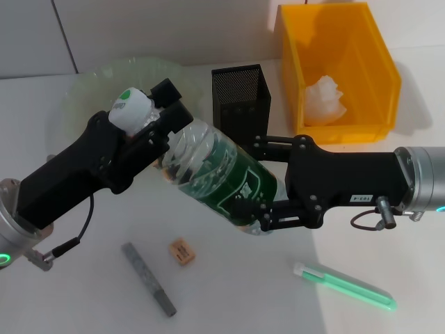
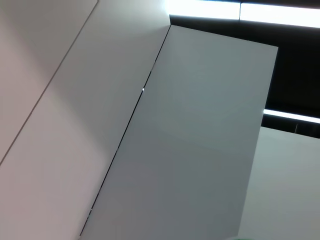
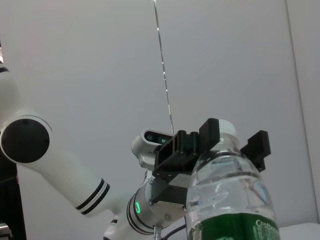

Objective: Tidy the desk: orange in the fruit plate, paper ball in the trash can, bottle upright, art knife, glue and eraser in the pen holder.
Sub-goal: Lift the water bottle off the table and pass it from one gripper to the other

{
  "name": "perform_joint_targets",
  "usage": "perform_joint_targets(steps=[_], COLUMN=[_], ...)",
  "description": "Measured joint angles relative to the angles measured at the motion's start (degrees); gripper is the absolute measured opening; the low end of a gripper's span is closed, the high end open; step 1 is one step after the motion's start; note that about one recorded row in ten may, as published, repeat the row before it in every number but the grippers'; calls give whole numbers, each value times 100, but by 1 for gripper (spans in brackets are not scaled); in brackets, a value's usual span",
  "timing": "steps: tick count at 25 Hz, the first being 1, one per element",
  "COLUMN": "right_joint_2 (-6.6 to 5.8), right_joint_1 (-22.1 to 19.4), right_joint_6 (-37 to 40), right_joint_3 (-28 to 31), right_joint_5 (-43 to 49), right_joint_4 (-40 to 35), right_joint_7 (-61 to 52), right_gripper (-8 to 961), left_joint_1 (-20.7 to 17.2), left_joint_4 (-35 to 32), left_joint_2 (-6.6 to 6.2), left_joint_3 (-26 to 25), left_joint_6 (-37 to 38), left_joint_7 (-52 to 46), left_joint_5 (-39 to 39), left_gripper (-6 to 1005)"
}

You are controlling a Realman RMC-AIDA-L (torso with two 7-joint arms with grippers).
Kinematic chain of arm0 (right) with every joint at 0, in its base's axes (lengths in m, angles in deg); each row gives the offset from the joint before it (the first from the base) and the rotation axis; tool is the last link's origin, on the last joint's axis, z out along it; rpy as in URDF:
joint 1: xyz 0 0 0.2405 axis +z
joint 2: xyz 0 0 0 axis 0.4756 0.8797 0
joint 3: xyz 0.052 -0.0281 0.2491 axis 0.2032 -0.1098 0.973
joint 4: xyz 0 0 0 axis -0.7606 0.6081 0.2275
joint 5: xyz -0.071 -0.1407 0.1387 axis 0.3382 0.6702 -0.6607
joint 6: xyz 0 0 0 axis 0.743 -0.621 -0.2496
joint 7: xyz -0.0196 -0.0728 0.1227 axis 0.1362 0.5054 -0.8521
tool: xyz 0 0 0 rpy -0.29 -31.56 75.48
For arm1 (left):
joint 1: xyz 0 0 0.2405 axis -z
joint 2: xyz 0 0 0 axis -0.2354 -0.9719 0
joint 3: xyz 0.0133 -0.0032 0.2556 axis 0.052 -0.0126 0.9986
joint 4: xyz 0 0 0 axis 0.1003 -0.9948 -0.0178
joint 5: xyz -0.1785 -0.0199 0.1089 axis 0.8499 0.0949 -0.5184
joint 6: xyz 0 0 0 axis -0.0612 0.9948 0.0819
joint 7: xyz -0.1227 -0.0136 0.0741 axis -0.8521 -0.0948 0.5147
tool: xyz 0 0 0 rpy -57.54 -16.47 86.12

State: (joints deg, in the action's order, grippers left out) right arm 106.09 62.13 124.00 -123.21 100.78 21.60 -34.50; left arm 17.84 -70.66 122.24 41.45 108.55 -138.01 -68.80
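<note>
1. My left gripper (image 1: 142, 118) is closing on the cap end of the bottle (image 1: 215, 177); the black fingers (image 1: 165, 90) sit on either side of the white-and-green cap.
2. My right gripper (image 1: 268, 209) grasps the bottle's base end, one finger over the green label and one under it.
3. Between the two, the bottle hangs tilted above the table (image 1: 250, 292), cap toward 10 o'clock and base toward 4 o'clock in the head view.
4. The right wrist view shows what the head view does not: the bottle (image 3: 230, 200) seen along its length from the base end, with the left gripper (image 3: 212, 145) across the cap and my left arm's white links behind it. It shows nothing of the table.
5. The left wrist view shows only pale wall panels and a bright strip; no task thing appears there.
6. Only the head view gives the layout. The pen holder (image 1: 240, 94) stands upright at 12 o'clock from the bottle, just behind it.
7. The trash can (image 1: 375, 76) stands at 2 o'clock, with the paper ball (image 1: 325, 97) inside.
8. The fruit plate (image 1: 83, 94) lies at 10 o'clock, partly hidden by my left arm.
9. The eraser (image 1: 181, 251) lies on the table at 6 o'clock.
10. A grey stick (image 1: 148, 278) lies beside it at 7 o'clock.
11. A green-and-white pen-like tool (image 1: 344, 285) lies at 4 o'clock.
</note>
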Motion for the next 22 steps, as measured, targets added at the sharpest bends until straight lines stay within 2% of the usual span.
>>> perform_joint_targets(steps=[4, 10, 22], right_joint_2=[0, -2, -5], right_joint_1=[2, 10, -8], right_joint_6=[8, 15, 38], right_joint_3=[-13, -21, -94], right_joint_5=[-4, -5, 10], right_joint_4=[2, 145, 281], right_joint_7=[17, 126, 329], right_gripper=[751, 750, 786], left_joint_1=[-17, -9, -19], left_joint_4=[3, -22, -41], left_joint_2=[0, 0, 0], left_joint_3=[-5, 12, 6], left_joint_6=[76, 139, 259], left_joint_7=[139, 175, 190], left_joint_5=[-4, -5, -2], left_gripper=[500, 444, 435])
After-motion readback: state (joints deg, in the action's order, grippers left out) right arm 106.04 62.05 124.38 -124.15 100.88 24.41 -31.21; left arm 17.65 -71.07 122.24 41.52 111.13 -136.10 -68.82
